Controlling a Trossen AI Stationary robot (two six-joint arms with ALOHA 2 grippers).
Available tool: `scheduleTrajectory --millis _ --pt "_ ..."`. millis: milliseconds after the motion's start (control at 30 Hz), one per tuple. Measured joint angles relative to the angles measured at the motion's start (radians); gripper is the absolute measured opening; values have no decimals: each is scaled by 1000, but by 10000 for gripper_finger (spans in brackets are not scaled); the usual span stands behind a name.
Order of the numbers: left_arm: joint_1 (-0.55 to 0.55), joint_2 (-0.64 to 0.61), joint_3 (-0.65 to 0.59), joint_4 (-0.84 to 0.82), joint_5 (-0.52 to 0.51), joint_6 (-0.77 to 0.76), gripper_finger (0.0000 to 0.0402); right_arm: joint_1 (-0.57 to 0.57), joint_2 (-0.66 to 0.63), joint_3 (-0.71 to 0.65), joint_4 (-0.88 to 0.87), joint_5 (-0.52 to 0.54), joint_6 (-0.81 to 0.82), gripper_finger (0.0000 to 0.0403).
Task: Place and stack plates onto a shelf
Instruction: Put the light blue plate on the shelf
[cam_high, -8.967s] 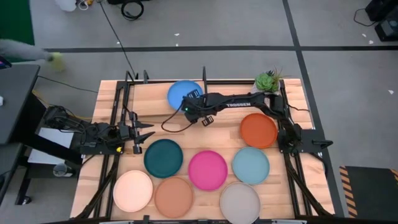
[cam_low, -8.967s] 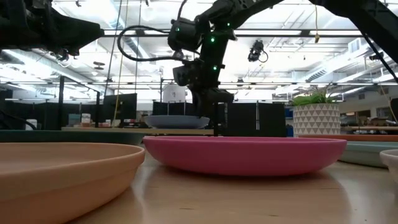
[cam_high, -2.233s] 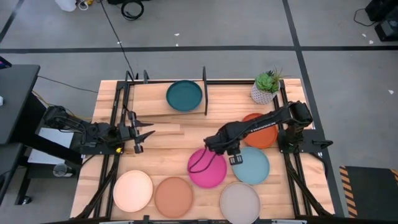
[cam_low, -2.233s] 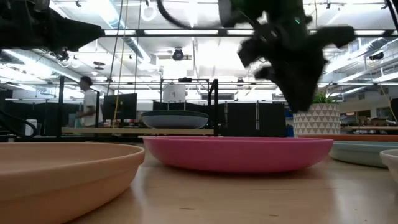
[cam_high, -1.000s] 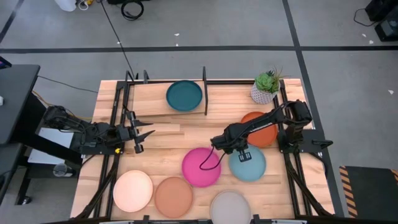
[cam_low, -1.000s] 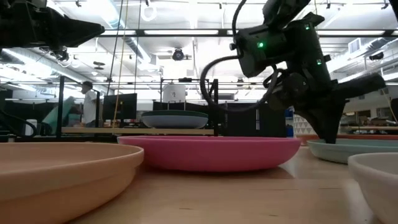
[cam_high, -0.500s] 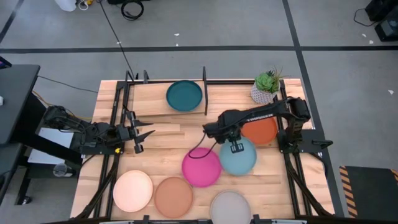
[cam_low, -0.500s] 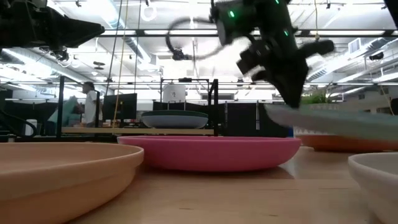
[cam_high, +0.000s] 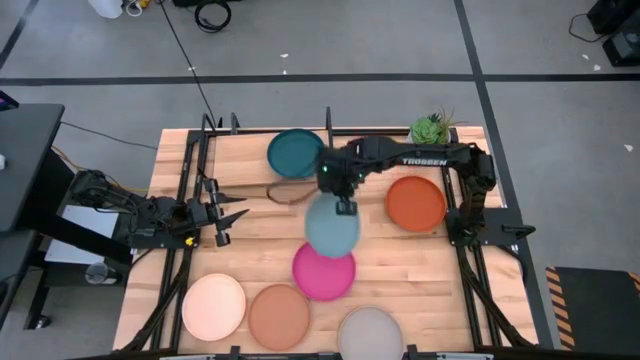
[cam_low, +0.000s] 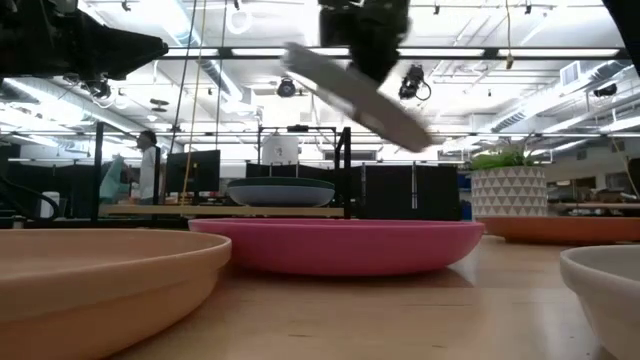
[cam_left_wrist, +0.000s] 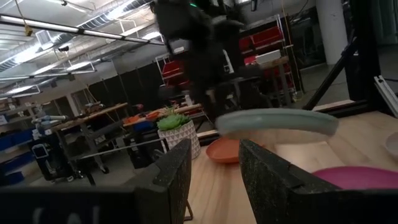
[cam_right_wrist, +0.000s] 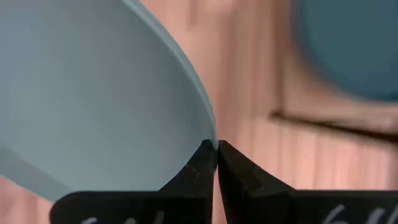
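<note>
My right gripper (cam_high: 344, 206) hovers just in front of the shelf (cam_high: 236, 160), shut on the light teal plate (cam_high: 332, 228), which shows high and tilted in the low view (cam_low: 356, 94). The dark teal plate (cam_high: 296, 154) rests in the blue plate on the shelf board. On the table lie the orange-red (cam_high: 416, 204), magenta (cam_high: 323, 272), cream-peach (cam_high: 213, 306), tan (cam_high: 279, 316) and light grey (cam_high: 370, 332) plates. My left gripper (cam_high: 231, 221) waits open near the table's left edge. My right gripper pinches the light teal plate's rim (cam_right_wrist: 210, 138) between its two fingers, at the plate's far edge (cam_high: 343, 210). The fingers (cam_right_wrist: 200, 163) come from the far side, slanting down. The plate is lifted clear of the table and tilted.
A potted plant (cam_high: 430, 129) stands at the far right corner. A black upright bar (cam_high: 328, 128) ends the shelf beside the dark teal plate. Bare tabletop (cam_high: 270, 225) lies between my left gripper and the carried plate. A person (cam_low: 148, 160) stands in the room beyond.
My right gripper has risen and travelled toward the far edge and to the left, toward the shelf. The light teal plate has gone from resting on the table beside the magenta plate to being lifted clear and tilted high above it.
</note>
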Motion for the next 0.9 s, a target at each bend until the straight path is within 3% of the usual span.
scheduleTrajectory --millis 133,233,400,567,733,900 --pt "0 0 0 -38 15 -42 142 -47 0 1 101 -38 -4 16" --pt "0 1 0 -144 110 -71 142 -77 1 0 103 -52 0 16" --pt "0 31 0 -168 175 -118 142 -100 2 0 144 44 58 16" --pt "0 106 0 -82 149 -124 142 -90 2 -17 239 102 62 16" --pt "0 174 0 68 134 -110 142 -86 3 -19 298 99 26 16" --pt "0 190 0 104 132 -86 142 -92 3 -19 342 79 3 16"
